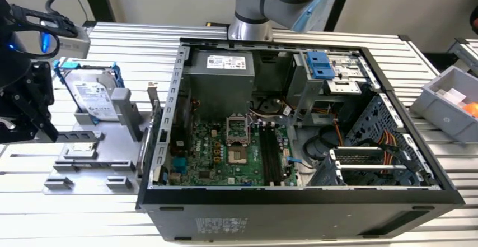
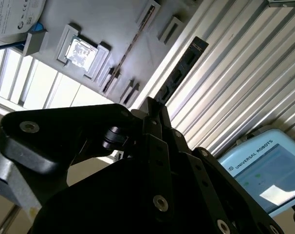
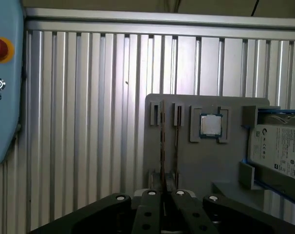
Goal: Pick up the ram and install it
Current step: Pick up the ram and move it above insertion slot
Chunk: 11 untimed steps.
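Note:
In both wrist views my gripper (image 3: pixel 164 193) (image 2: pixel 154 108) is shut on the ram (image 3: pixel 162 141) (image 2: pixel 180 72), a thin dark stick seen nearly edge-on that runs out from between the fingertips. The ram hangs well above the grey fixture plate (image 3: pixel 225 161) (image 2: pixel 113 29), beside a second stick (image 3: pixel 177 139) (image 2: pixel 130 48) that stands in its holders. In the exterior view the black wrist assembly (image 1: pixel 22 101) is at the far left, above that plate (image 1: pixel 112 157). The open computer case (image 1: pixel 299 196) lies in the middle, with the long memory slots (image 1: pixel 270 157) on its green board.
On the fixture plate a silver hard drive (image 1: pixel 93 96) (image 3: pixel 279 151) sits in a blue frame and a small square processor (image 3: pixel 211 125) (image 2: pixel 82 51) in its pocket. A grey bin (image 1: pixel 448 104) stands on the exterior view's right. A pendant (image 3: pixel 4 83) (image 2: pixel 264 165) lies on the ribbed table.

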Tool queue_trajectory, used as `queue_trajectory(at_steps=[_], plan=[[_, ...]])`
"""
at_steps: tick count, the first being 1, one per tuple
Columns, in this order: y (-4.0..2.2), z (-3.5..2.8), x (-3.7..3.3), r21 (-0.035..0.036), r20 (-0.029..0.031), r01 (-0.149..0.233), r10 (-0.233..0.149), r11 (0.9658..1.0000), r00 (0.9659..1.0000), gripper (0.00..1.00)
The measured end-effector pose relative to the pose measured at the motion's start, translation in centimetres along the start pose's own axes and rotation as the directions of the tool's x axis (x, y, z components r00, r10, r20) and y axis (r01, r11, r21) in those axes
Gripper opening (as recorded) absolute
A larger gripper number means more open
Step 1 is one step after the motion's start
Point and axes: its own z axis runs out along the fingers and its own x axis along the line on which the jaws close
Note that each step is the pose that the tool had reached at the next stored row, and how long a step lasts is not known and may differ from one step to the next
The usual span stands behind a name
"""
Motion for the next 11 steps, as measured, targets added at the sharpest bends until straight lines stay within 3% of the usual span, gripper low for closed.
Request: queue_trajectory(at_steps=[11], plan=[[0.04,-1.47,-0.08,0.0001,-0.0002,0.0,0.0,1.0,1.0,0.0]])
